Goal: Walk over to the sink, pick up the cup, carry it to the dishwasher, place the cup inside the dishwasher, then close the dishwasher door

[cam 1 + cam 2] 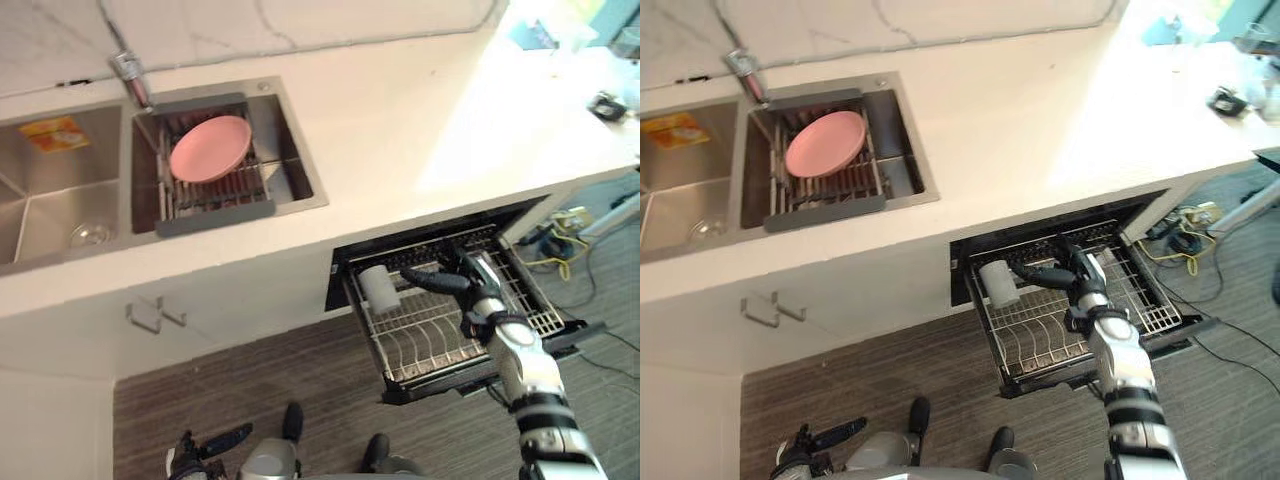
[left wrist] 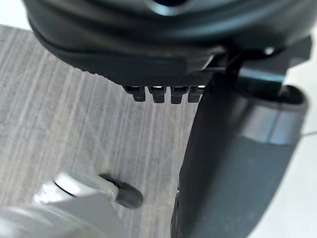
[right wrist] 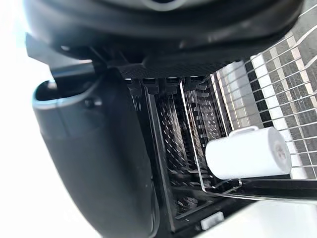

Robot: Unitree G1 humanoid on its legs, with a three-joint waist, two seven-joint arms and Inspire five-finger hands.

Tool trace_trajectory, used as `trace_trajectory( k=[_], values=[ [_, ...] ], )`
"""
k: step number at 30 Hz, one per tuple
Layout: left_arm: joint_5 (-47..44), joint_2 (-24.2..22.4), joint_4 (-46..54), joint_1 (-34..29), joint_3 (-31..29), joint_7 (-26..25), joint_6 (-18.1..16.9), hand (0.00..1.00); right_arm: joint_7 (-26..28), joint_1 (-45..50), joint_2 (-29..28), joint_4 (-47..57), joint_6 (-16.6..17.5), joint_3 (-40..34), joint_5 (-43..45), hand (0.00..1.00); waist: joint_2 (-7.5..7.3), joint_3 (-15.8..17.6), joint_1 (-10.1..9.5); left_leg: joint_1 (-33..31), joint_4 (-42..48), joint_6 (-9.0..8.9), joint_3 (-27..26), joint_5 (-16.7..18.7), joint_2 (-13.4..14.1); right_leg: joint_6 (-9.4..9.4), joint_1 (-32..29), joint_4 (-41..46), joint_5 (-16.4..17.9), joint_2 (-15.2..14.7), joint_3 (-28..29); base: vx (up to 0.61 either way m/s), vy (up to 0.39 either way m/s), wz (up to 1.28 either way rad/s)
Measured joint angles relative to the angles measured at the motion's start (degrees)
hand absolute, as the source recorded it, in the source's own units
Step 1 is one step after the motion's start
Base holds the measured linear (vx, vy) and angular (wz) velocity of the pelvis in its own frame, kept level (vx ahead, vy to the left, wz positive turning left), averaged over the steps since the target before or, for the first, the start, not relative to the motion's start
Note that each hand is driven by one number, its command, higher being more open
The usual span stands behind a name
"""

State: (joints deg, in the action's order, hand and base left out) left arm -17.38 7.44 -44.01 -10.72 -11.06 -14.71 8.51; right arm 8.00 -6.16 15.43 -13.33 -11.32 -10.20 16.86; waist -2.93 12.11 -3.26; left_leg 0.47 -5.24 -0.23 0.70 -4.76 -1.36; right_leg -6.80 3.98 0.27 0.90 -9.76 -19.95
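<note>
The white cup (image 1: 379, 287) lies on its side at the left end of the pulled-out wire dishwasher rack (image 1: 428, 340), under the counter's edge. My right hand (image 1: 455, 281) hovers over the rack just right of the cup, its fingers stretched out towards it and open. The right wrist view shows the cup (image 3: 247, 158) resting on the rack wires, apart from the hand's thumb (image 3: 94, 163). My left hand (image 1: 205, 445) hangs low at the bottom left over the floor, relaxed and holding nothing.
A double sink (image 1: 60, 200) is set in the white counter (image 1: 400, 130), with a pink plate (image 1: 210, 148) on a drying rack and the faucet (image 1: 130, 75) behind. Cables (image 1: 560, 240) lie on the floor right of the dishwasher. Striped grey floor (image 1: 250, 380) stretches below.
</note>
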Motion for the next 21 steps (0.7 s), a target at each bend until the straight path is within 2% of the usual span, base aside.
trace_trajectory(
  k=[2, 5, 10, 13, 15, 16, 17, 18, 19, 20, 21],
  values=[
    [-1.15, -0.32, -0.03, 0.31, -1.28, 0.33, 0.12, 1.00, 2.07, 6.41, -4.74, 7.38, 1.45, -0.51, 1.68, 1.00, 0.05, -0.99, 1.02, 0.70, 0.17, -0.24, -1.12, 0.17, 0.59, 0.15, 0.18, -0.12, -0.10, 0.51, 1.16, 0.01, -0.033, -0.24],
    [-2.00, -1.06, -0.31, 0.45, -1.61, 0.39, 0.00, 1.00, 5.63, 10.42, -9.19, 13.67, 4.34, 0.00, 3.74, 1.00, 0.26, -1.43, 1.59, 2.40, 0.11, -0.69, -2.25, 0.54, 1.45, 0.55, 1.09, -0.14, -0.36, 1.35, 2.62, -0.06, -0.040, -0.25],
    [-7.06, -2.82, -2.03, -0.69, -1.58, 0.26, -0.34, 1.00, 8.01, 10.87, -9.62, 19.11, 10.00, -0.12, 5.52, 1.00, 1.09, -4.49, 1.38, 2.95, -0.10, -1.07, -2.61, 1.03, 2.30, 1.12, 1.56, -0.19, -0.57, 1.84, 3.48, -0.10, -0.017, -0.07],
    [-9.65, -3.24, -4.13, -0.88, -1.50, 1.16, -1.12, 1.00, 8.35, 10.89, -9.53, 23.86, 14.27, -1.38, 7.46, 1.00, 1.72, -5.57, 1.43, 1.62, -0.07, -1.04, -0.35, 0.47, 2.40, 1.10, 1.58, -0.34, -0.41, 2.04, 1.18, -0.07, -0.036, 0.37],
    [-7.68, -3.45, -5.09, -0.98, -0.99, 3.61, -2.65, 1.00, 8.14, 10.23, -8.80, 26.22, 18.60, -3.33, 7.68, 1.00, 2.23, -6.01, 0.92, -0.68, -0.07, -1.12, 2.29, -0.48, 2.53, 1.33, 0.96, -0.35, -0.28, 2.34, -2.05, -0.05, -0.058, 0.72],
    [-7.29, -3.37, -5.24, -1.17, -0.99, 3.89, -2.95, 1.00, 8.15, 9.54, -8.30, 26.22, 19.19, -3.44, 7.67, 1.00, 2.30, -6.03, 0.82, -1.08, -0.08, -1.05, 1.68, -0.44, 2.75, 1.38, 0.82, -0.37, -0.31, 2.39, -2.54, -0.05, -0.054, 0.49],
    [-7.50, -3.33, -5.58, -1.99, -0.99, 4.66, -3.01, 1.00, 8.11, 7.89, -7.04, 26.20, 19.48, -3.45, 7.64, 1.00, 2.75, -6.38, 0.66, -1.73, -0.09, 0.56, -3.80, 0.86, 3.53, 2.01, 0.67, -0.55, -0.85, 2.60, -3.99, 0.01, -0.016, 0.70],
    [-8.29, -3.04, -7.31, -1.97, -1.52, 6.40, -3.00, 1.00, 7.90, 6.54, -4.98, 26.22, 20.21, -4.60, 7.66, 1.00, 2.19, -7.43, 1.22, -2.28, 0.50, 3.87, -14.01, 3.81, 4.27, 1.95, 0.99, -1.81, -1.45, 0.51, -7.13, 0.02, -0.001, 0.75],
    [-8.41, -3.03, -7.81, -1.75, -1.67, 6.81, -3.07, 1.00, 7.89, 6.39, -4.46, 26.24, 20.56, -5.15, 7.69, 1.00, 2.26, -7.71, 1.22, -2.76, 1.08, 4.57, -16.37, 4.35, 4.44, 1.86, 1.01, -1.99, -1.49, 0.21, -7.77, 0.11, 0.134, 1.11],
    [-8.30, -3.49, -8.68, -1.44, -2.40, 8.60, -3.25, 1.00, 7.22, 5.86, -2.11, 26.22, 21.40, -7.43, 7.85, 1.00, 2.96, -8.13, 1.33, -4.07, 5.06, 5.56, -24.05, 4.48, 6.34, 1.29, 1.15, -0.86, -1.18, -1.19, -10.63, 0.12, 0.159, 1.20],
    [-6.84, -4.66, -8.71, -2.44, -2.32, 10.37, -3.64, 1.00, 6.16, 5.17, 0.09, 26.16, 21.43, -9.83, 8.33, 1.00, 5.27, -8.98, 1.74, -4.30, 7.29, 2.55, -26.59, 0.12, 7.31, 0.05, 1.94, 1.90, 1.10, -1.38, -13.42, 0.14, 0.196, 1.39]
  ],
)
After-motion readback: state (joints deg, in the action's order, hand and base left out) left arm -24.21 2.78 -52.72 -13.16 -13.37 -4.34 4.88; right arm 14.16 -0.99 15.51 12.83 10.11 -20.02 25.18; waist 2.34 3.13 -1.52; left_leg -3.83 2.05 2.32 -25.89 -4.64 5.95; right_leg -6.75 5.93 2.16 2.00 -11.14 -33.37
